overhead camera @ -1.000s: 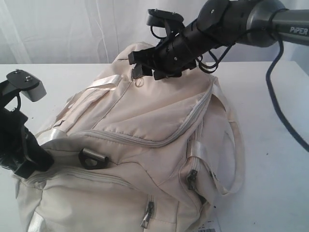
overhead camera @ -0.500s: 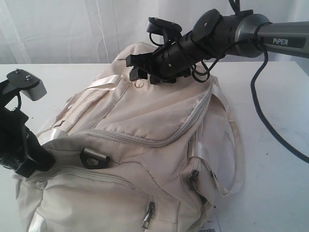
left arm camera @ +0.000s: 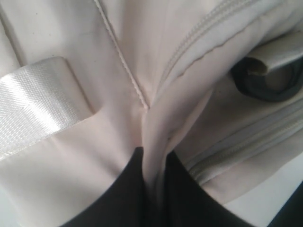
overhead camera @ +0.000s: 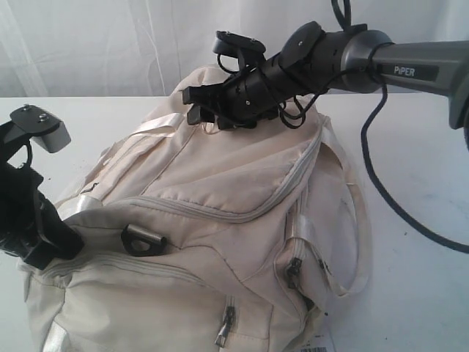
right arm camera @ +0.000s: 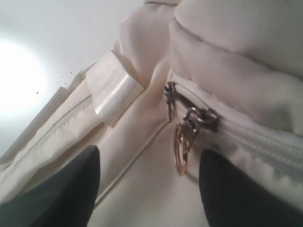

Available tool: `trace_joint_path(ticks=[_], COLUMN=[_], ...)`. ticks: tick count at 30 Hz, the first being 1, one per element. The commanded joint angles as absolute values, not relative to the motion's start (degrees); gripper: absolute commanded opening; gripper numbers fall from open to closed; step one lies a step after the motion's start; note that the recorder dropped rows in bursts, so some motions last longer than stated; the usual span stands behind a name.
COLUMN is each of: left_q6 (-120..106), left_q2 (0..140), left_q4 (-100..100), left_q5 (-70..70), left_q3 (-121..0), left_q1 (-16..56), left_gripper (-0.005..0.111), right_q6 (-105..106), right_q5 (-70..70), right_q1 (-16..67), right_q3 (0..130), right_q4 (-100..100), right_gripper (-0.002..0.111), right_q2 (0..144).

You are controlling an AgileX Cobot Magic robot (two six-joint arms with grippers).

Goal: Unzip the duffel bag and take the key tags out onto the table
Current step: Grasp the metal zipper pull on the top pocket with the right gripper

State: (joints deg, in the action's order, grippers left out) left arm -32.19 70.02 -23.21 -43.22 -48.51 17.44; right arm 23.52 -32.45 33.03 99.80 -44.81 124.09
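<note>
The cream duffel bag [overhead camera: 220,220] lies on the white table [overhead camera: 418,242], its zips closed. My left gripper [overhead camera: 51,249] sits at the bag's near left corner, shut on a raised fold of the bag's fabric [left arm camera: 154,142]. My right gripper [overhead camera: 192,105] hovers open over the bag's far top end. In the right wrist view its fingers [right arm camera: 66,189] stand wide apart on either side of a dark zip pull with a gold ring [right arm camera: 182,142], not touching it. The key tags are hidden.
A black D-ring [overhead camera: 141,240] sits on the bag's front near my left gripper. Pale webbing straps [overhead camera: 355,220] loop off the bag's right side. A white barcode label [overhead camera: 316,349] pokes out at the bottom edge. The right arm's cable [overhead camera: 381,183] hangs over the table.
My right gripper has moved left and slightly down along the bag's top, still open. The left gripper and bag have stayed put.
</note>
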Motion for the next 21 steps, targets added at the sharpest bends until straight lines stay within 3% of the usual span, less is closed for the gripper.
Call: trace_joint_path(ticks=[1, 6, 10, 14, 19, 21], left_q6=[-32.0, -32.0, -32.0, -32.0, -32.0, -32.0], left_q2=[69.4, 69.4, 69.4, 69.4, 69.4, 69.4], left_q4=[-25.4, -25.4, -25.6, -25.7, -25.7, -25.7], left_q5=[-47.1, -47.1, -47.1, -47.1, -47.1, -47.1], left_q3=[-48.0, -48.0, -48.0, -48.0, -48.0, -48.0], left_q1=[17.4, 17.4, 17.4, 17.4, 17.4, 17.4], left_gripper=[0.0, 0.0, 0.0, 0.0, 0.0, 0.0], right_q6=[24.2, 22.0, 21.6, 18.4, 16.0, 16.0], right_q5=[-33.0, -31.2, -29.9, -29.4, -29.5, -29.6], right_q1=[33.5, 33.5, 33.5, 33.5, 33.0, 32.7], right_q3=[102.3, 102.8, 102.8, 102.8, 102.8, 102.8], right_q4=[-45.4, -45.4, -45.4, -45.0, -45.0, -44.8], right_gripper=[0.058, 0.056, 0.046, 0.03, 0.001, 0.0], right_q2=[125.8, 127.3, 127.8, 128.1, 127.9, 127.5])
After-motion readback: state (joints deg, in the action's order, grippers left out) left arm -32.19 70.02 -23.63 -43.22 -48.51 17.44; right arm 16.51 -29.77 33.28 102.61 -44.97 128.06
